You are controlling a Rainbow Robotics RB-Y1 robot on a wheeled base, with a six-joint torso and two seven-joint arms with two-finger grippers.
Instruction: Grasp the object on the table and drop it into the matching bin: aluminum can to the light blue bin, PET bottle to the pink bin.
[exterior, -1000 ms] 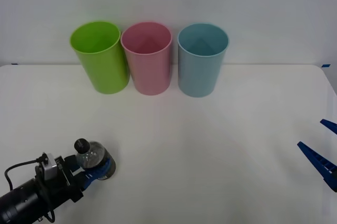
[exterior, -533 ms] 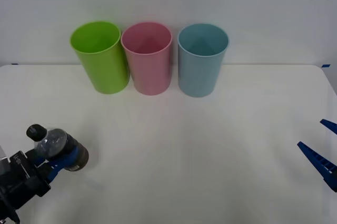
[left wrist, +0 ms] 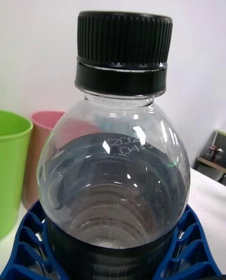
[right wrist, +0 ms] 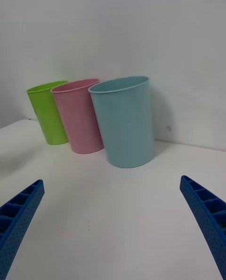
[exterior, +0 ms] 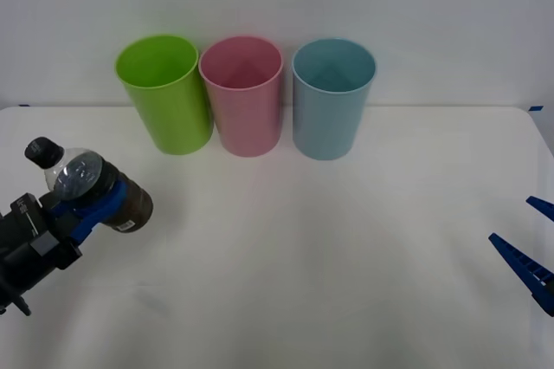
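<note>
At 9 o'clock your left claw [exterior: 82,204] grips the PET bottle [exterior: 91,189] above the bench [exterior: 329,248]. Pink bin [exterior: 242,96] stands at 12. Right claw [exterior: 528,248] waits wide at 3.

No readable text shows; the PET bottle's [left wrist: 115,181] dark label is illegible.

- I see three bins in a row at the table [exterior: 346,239] far edge: pink bin [exterior: 242,96] middle, light blue bin [exterior: 332,99] to its right, third bin [exterior: 164,92] to its left.
- PET bottle [exterior: 91,191] at the table's left, in front of the bins.
</note>
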